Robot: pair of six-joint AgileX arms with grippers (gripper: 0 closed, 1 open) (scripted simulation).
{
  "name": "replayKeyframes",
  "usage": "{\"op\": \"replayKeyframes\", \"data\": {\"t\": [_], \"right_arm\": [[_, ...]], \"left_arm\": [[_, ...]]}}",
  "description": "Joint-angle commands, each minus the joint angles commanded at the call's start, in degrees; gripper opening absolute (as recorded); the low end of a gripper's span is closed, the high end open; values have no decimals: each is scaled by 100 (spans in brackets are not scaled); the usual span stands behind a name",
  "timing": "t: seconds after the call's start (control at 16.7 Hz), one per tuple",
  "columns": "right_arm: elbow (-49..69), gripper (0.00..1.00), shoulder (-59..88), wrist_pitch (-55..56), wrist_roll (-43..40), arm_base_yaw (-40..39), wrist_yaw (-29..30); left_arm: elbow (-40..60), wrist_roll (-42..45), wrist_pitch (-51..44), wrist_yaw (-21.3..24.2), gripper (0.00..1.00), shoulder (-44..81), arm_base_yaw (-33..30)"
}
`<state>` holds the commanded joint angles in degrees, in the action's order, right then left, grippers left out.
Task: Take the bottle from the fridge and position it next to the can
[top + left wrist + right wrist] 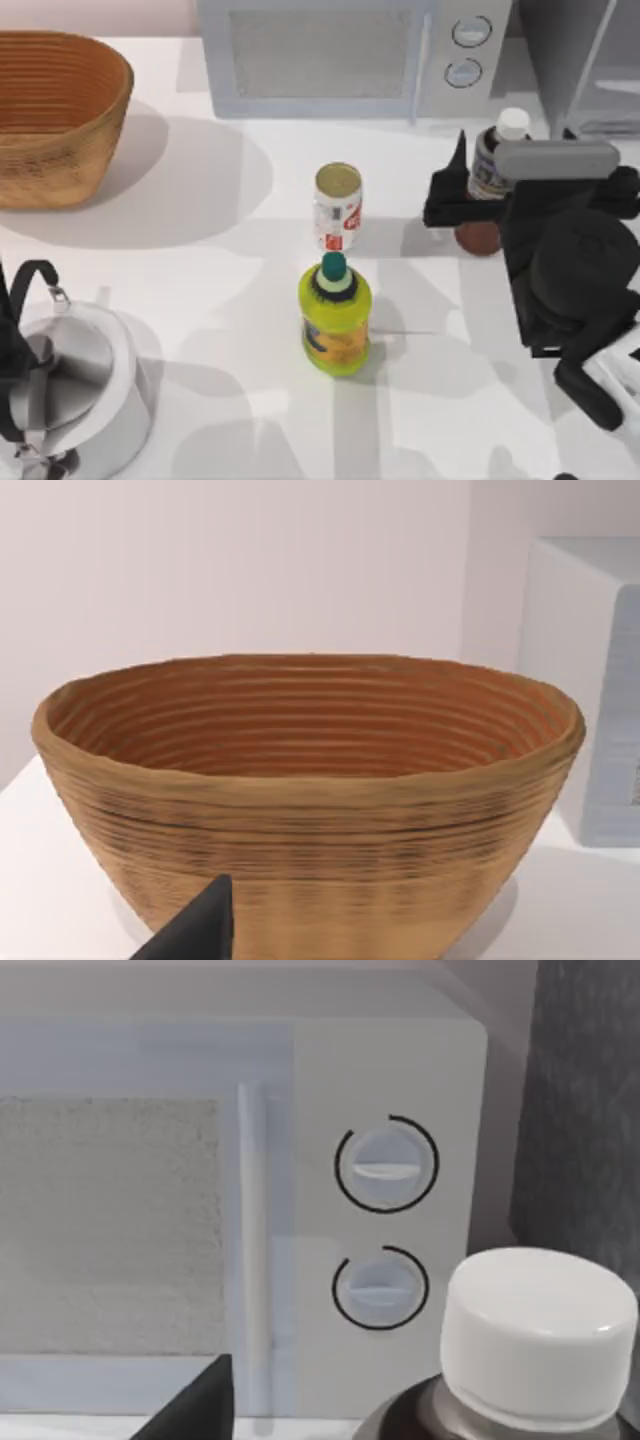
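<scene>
Closest under the top camera stands the fat yellow-green bottle (pixel 335 325) with its teal cap, and just behind it, almost touching, is the can (pixel 338 207), upright in the middle of the counter (pixel 220 300). To the right of them the right claw (pixel 470 195) is open around the bottle (pixel 490 165) at its labelled body; the white cap (pixel 538 1325) rises above the fingers, and the reddish-brown base shows below them, close to the counter surface, though I cannot tell if it touches. The bottle is already outside the fridge (pixel 590 60), which stands at the back right corner, beside the microwave (pixel 340 55). So I judge the carrying step is done: the bottle has been brought to its place at the counter, well apart from the can for the moment. It is upright at the right side near the microwave, clear of the can and the yellow-green bottle in front. The left claw (pixel 195 930) is parked at the left side, facing the woven basket (pixel 310 800), near the metal kettle (pixel 75 385); whether its fingers are spread, I cannot tell.
</scene>
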<state>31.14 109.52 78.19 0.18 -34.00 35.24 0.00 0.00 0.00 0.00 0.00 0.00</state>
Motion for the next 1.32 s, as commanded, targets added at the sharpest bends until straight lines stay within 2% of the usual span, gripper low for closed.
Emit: {"op": "replayKeyframes", "data": {"t": [0.18, 0.42, 1.02, 1.32], "right_arm": [[-148, 100, -725, -455, 11, 140, -244], [-567, 100, -2472, -1571, 29, 574, -785], [-2215, 100, -8227, -5594, 27, 2420, -2530], [-2880, 100, -10300, -7227, -1, 3145, -3252]], "left_arm": [[0, 0, 0, 0, 100, 0, 0], [0, 0, 0, 0, 100, 0, 0], [0, 0, 0, 0, 100, 0, 0], [0, 0, 0, 0, 100, 0, 0]]}}
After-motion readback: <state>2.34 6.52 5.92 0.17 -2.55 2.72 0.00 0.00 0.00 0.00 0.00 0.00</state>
